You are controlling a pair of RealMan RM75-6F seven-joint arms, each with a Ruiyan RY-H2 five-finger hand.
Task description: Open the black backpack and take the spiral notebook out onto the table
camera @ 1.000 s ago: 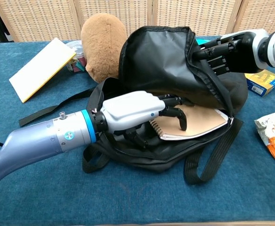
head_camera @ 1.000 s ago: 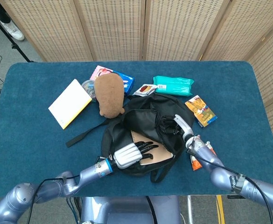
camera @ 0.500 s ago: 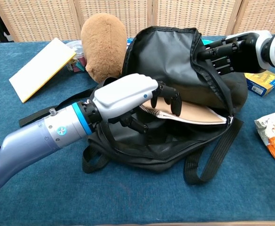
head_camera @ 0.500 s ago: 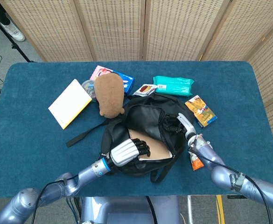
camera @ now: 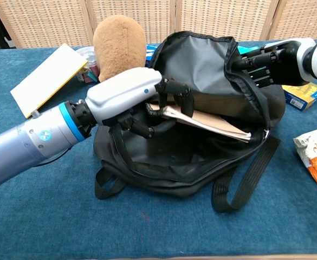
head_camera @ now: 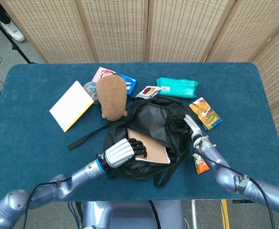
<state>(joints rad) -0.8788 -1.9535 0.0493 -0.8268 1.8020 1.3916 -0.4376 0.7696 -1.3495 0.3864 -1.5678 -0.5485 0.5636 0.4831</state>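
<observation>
The black backpack (head_camera: 151,119) (camera: 201,59) lies open in the middle of the table, mouth toward me. My left hand (head_camera: 122,151) (camera: 134,100) grips the spiral notebook (head_camera: 151,149) (camera: 212,123) by its spiral end and holds it tilted, still inside the bag's mouth. The notebook's tan cover shows, with its far end still in the bag's interior. My right hand (head_camera: 191,128) (camera: 266,62) holds the upper flap of the backpack up at the right side.
A brown plush toy (head_camera: 112,97) lies behind the bag, a white and yellow pad (head_camera: 71,105) to the left. A teal packet (head_camera: 177,87), an orange box (head_camera: 205,113) and a snack pack (head_camera: 200,164) lie to the right. A bag strap (camera: 239,181) trails toward me.
My left hand closed on the notebook's spiral end and lifted it up and to the left, from flat inside the bag to tilted within the opening. The right hand shifted slightly right, still holding the flap.
</observation>
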